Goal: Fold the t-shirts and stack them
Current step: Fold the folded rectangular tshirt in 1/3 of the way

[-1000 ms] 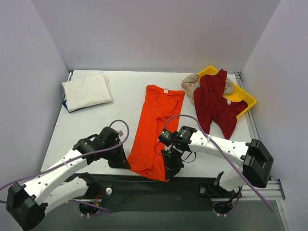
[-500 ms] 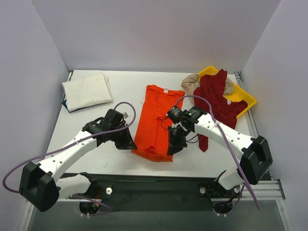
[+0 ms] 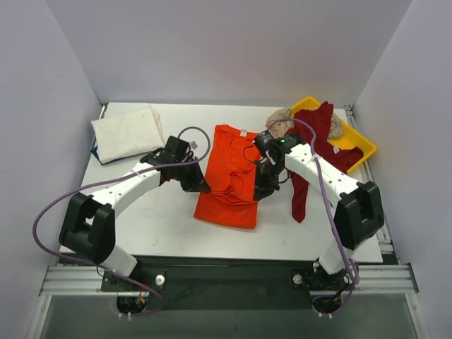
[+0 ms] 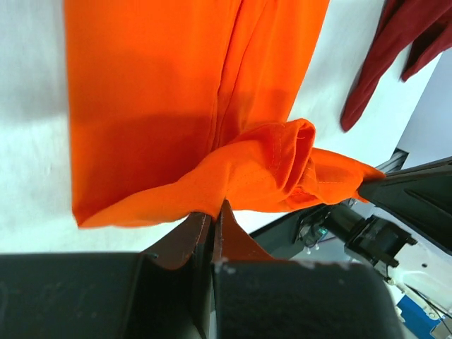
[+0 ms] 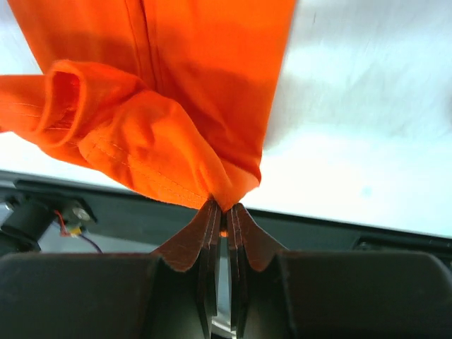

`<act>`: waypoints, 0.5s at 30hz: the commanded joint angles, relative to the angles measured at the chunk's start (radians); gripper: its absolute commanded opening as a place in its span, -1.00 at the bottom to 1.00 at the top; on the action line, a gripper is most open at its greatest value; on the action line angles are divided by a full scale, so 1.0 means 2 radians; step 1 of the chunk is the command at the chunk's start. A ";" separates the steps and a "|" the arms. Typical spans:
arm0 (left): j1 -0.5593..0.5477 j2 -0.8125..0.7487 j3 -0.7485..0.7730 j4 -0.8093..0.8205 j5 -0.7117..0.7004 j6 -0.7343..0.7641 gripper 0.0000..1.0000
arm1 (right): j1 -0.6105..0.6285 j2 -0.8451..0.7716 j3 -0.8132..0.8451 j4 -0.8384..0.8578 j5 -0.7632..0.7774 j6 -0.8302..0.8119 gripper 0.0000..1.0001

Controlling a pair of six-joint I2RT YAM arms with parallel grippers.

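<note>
The bright orange t-shirt (image 3: 232, 176) lies lengthwise in the middle of the table, its near end lifted and doubled back over itself. My left gripper (image 3: 200, 186) is shut on the shirt's left bottom corner (image 4: 205, 191). My right gripper (image 3: 262, 192) is shut on the right bottom corner (image 5: 226, 191). Both hold the hem above the shirt's middle. A folded white t-shirt (image 3: 127, 133) lies at the far left. A dark red t-shirt (image 3: 318, 152) and a beige one (image 3: 280, 123) hang out of the yellow tray (image 3: 357, 141).
The yellow tray stands at the far right corner. The dark red shirt drapes over the table close to my right arm. Grey walls stand on three sides. A black rail runs along the table's near edge.
Both grippers have carried the orange shirt's bottom hem away from the near edge toward the collar, folding the shirt over itself. The other shirts have not moved.
</note>
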 commanded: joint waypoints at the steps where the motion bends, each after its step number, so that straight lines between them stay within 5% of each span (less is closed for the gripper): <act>1: 0.012 0.040 0.044 0.046 0.029 0.026 -1.00 | -0.018 0.027 0.048 -0.024 0.031 -0.031 -1.00; 15: 0.038 0.150 0.142 0.054 0.026 0.047 -1.00 | -0.082 0.143 0.155 -0.025 0.036 -0.080 -1.00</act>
